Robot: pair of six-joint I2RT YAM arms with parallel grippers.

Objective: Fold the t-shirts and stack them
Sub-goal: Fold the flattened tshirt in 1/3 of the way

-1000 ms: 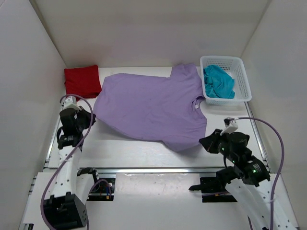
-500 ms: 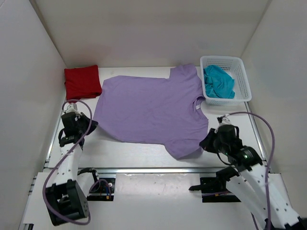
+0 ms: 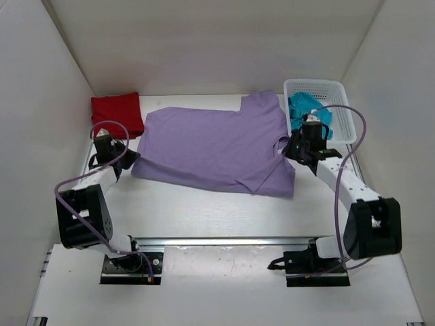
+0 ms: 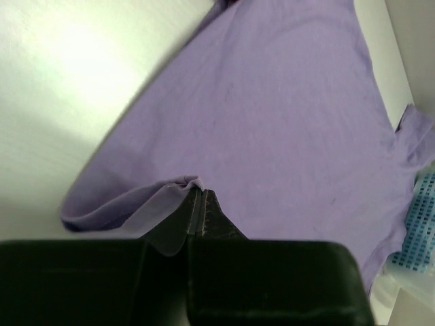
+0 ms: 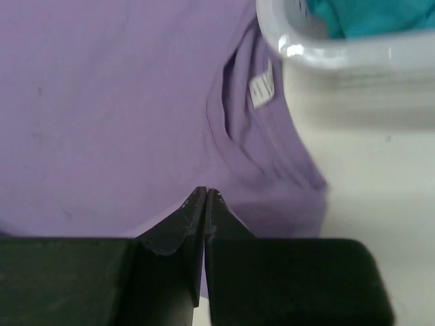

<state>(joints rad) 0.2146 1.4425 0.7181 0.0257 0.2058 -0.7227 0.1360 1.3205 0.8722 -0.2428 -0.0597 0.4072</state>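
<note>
Mid-table, purple shirt spread mostly flat, neck to the right, one sleeve reaching toward the far right. Its near right corner is doubled back onto the body, making a loose slanted flap. White label shows inside the collar. Left gripper sits low at the shirt's left edge, fingers pressed together; the wrist view shows a small ridge of purple cloth bunched and lifted right at the tips, so it is pinching the hem. Cloth beside that pinch curls into a soft roll on the table. Right gripper is at the shirt's right edge, just beside the collar and near the basket. Its fingers are closed tight, tips pointing over purple cloth below the neckline; cannot tell whether any cloth is caught between them. Red shirt lies folded in a neat block at the far left corner, just beyond the purple shirt's left end, near it but not overlapping. Teal shirt is crumpled inside the basket, which stands at the far right; the purple sleeve runs up against its left wall. Both arms stretch forward from their bases, cables looping above them.
</note>
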